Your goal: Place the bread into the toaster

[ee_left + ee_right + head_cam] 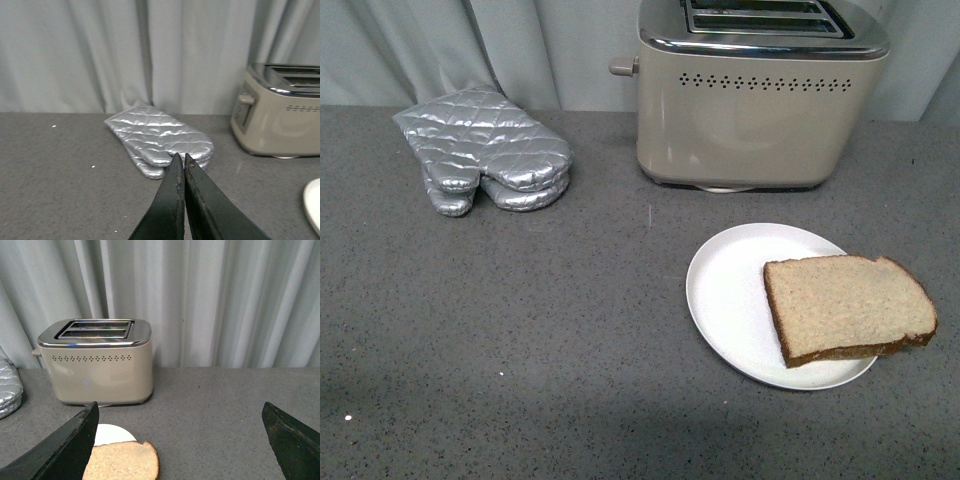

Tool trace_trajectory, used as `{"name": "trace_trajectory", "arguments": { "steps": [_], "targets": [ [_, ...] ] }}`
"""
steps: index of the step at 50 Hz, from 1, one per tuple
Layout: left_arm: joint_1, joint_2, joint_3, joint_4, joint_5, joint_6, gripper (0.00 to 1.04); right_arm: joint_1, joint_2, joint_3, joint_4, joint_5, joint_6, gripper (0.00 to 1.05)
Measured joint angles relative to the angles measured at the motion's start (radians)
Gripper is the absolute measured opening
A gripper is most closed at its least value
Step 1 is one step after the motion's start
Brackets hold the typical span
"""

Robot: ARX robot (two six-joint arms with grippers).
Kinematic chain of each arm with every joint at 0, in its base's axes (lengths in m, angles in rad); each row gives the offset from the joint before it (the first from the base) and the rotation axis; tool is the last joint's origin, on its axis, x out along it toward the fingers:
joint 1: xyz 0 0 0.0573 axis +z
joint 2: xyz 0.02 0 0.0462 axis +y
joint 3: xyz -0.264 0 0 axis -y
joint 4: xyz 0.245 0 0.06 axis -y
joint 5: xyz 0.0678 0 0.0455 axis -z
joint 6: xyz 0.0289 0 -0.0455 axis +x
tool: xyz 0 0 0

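Note:
A slice of brown bread (848,307) lies flat on a white plate (730,300) at the front right of the counter, its crust overhanging the plate's right rim. Behind it stands the beige toaster (750,100) with a chrome top and two empty slots. No arm shows in the front view. In the right wrist view my right gripper (180,412) is open wide, with the bread (122,461) by one finger and the toaster (97,362) beyond it. My left gripper (181,159) is shut on nothing, pointing at the silver mitts (160,140).
Silver quilted oven mitts (485,150) lie stacked at the back left of the grey counter (520,350). A pale curtain (470,45) hangs behind everything. The toaster's lever knob (623,67) sticks out on its left side.

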Motion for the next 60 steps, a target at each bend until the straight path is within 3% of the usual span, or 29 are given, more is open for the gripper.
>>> {"name": "trace_trajectory", "arguments": {
  "steps": [2, 8, 36, 60],
  "targets": [
    [0.04, -0.038, 0.0, -0.032, 0.051, 0.001, 0.04, 0.0, 0.0, 0.0, 0.0, 0.0, 0.0, 0.95],
    [0.078, -0.126, 0.0, -0.11, 0.061, 0.001, 0.04, 0.0, 0.0, 0.0, 0.0, 0.0, 0.0, 0.95],
    [0.08, -0.433, -0.001, -0.401, 0.066, 0.001, 0.04, 0.0, 0.0, 0.0, 0.0, 0.0, 0.0, 0.95],
    [0.08, -0.564, -0.001, -0.531, 0.066, 0.001, 0.04, 0.0, 0.0, 0.0, 0.0, 0.0, 0.0, 0.95]
  ]
}}
